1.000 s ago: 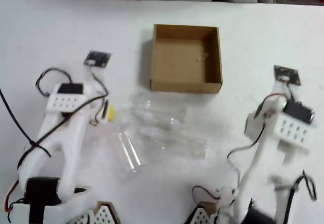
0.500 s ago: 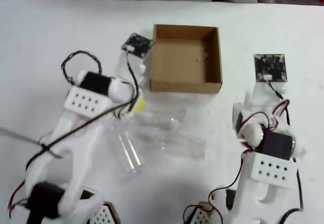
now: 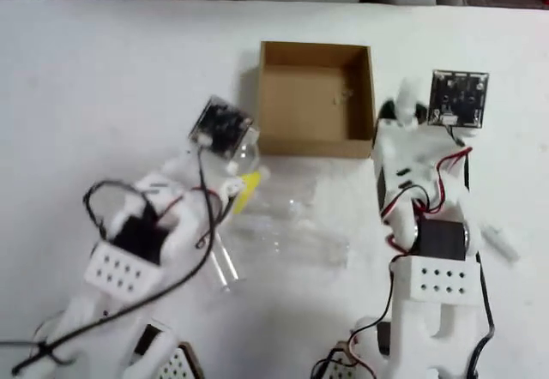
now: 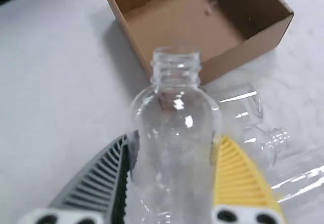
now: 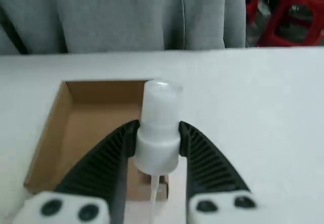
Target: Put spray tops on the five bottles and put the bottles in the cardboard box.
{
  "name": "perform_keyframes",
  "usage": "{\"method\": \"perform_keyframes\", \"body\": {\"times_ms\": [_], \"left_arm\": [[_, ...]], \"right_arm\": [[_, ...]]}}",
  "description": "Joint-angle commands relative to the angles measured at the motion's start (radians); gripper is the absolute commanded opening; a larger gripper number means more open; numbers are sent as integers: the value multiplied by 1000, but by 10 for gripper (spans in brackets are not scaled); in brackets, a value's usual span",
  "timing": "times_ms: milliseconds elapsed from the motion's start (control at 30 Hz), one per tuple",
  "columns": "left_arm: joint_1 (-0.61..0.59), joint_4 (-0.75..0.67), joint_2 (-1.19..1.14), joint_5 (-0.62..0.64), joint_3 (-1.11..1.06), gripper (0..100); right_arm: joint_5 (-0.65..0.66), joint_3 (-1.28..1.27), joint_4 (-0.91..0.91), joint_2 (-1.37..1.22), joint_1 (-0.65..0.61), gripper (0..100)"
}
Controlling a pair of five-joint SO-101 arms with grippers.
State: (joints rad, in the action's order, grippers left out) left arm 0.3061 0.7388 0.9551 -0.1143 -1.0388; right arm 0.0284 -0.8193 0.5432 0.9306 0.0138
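My left gripper [image 4: 174, 158] is shut on a clear, capless bottle [image 4: 174, 127], held neck-up between its grey and yellow fingers. In the high view this gripper [image 3: 241, 170] sits just left of the cardboard box's [image 3: 313, 146] front corner. My right gripper [image 5: 158, 143] is shut on a white spray top [image 5: 159, 125] whose dip tube hangs down. It stands by the box's right front corner, seen as the gripper [image 3: 401, 120] in the high view. The box [image 5: 91, 127] is open, its brown floor [image 4: 182, 26] bare. Several clear bottles [image 3: 287, 225] lie on the table in front of the box.
One loose bottle [image 3: 220, 259] lies beside the left arm's body. A small white piece [image 3: 498, 243] rests on the table right of the right arm. The white table stretches wide on both sides. Grey fabric and red stools [image 5: 288, 11] are beyond the far edge.
The left arm has swung right and pulled back with the bottle, ending near the box's left front corner. The right arm has extended forward, bringing the spray top up beside the box's right side.
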Motion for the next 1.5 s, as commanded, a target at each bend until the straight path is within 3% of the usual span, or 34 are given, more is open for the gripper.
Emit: {"method": "perform_keyframes", "body": {"times_ms": [0,167,533,633,733,867,1467], "left_arm": [[7,-74,159,0,-46,20],[7,-86,274,0,-77,20],[1,-373,414,5,-347,20],[-1,-427,463,95,-413,20],[4,-466,513,172,-465,20],[5,-466,573,176,-503,20],[53,-465,673,175,-603,20]], "right_arm": [[-15,20,-157,18,-54,16],[-17,120,-245,18,-180,16],[-17,368,-246,15,-496,16],[-17,431,-237,-15,-542,16],[-80,485,-196,-45,-558,15],[-192,503,-125,-45,-553,15],[-264,394,-117,-36,-562,15]]}}
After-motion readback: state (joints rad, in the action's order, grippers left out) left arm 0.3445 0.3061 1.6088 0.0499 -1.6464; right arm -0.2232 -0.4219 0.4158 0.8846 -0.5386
